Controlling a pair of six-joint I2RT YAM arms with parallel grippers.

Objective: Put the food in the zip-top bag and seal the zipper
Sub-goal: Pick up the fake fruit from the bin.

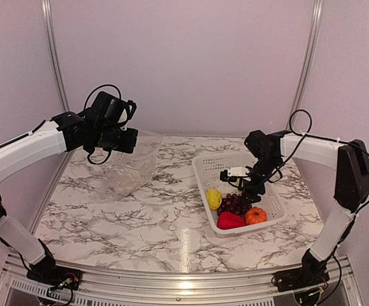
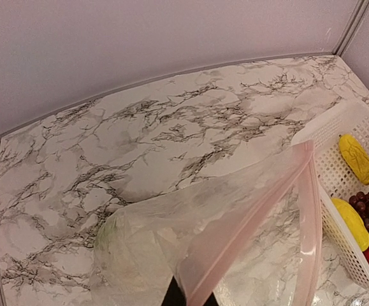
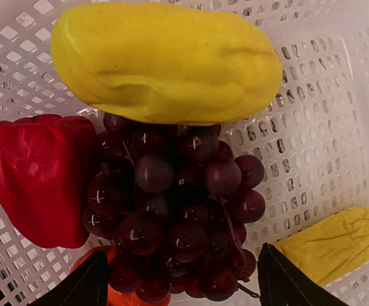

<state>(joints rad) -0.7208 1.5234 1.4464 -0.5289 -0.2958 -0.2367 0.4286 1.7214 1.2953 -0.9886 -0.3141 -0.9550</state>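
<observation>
Over the white lattice basket (image 1: 200, 167), the right gripper (image 3: 181, 284) hangs with jaws spread wide astride the dark purple grapes (image 3: 171, 210). Left of the basket, the left gripper (image 1: 132, 140) pinches the zip-top bag (image 2: 248, 210), with the cauliflower (image 2: 130, 248) inside. Closing could snag the neighbouring red pepper (image 3: 37, 178), and the limp bag mouth may sag shut.

Right wrist view: orange fruit (image 3: 112, 294) mostly buried beneath the grapes (image 3: 171, 204), lower yellow piece (image 3: 337, 242) cropped by the frame edge — left wrist view: cauliflower (image 2: 130, 248) hazy behind zip-top bag (image 2: 248, 204) film
</observation>
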